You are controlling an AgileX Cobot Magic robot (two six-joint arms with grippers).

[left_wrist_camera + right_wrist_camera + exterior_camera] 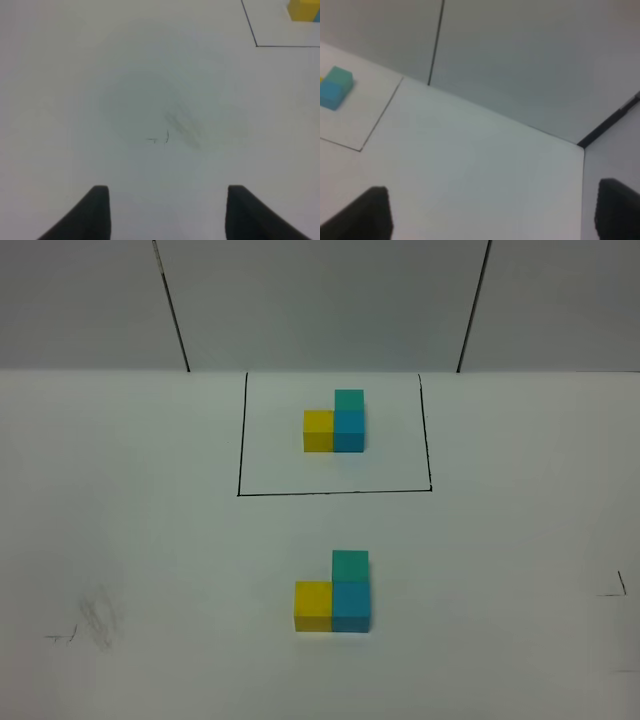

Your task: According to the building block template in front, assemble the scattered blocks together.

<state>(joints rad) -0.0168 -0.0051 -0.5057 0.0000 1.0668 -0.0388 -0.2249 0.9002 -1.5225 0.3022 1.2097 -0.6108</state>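
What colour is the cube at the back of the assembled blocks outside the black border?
Teal-green cube, resting behind the blue cube; clearest in the exterior high view.

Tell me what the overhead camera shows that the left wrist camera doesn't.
Only the exterior high view shows the assembled blocks, yellow beside blue with teal-green behind the blue, plus the whole building block template inside its black-line rectangle. Only the left wrist view shows the left gripper, open and empty over bare table. Both show the template's yellow cube and a rectangle corner.

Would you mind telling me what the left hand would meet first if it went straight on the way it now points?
Most likely only the bare white table: the open left hand aims at empty surface. The template's yellow cube sits well off to one side.
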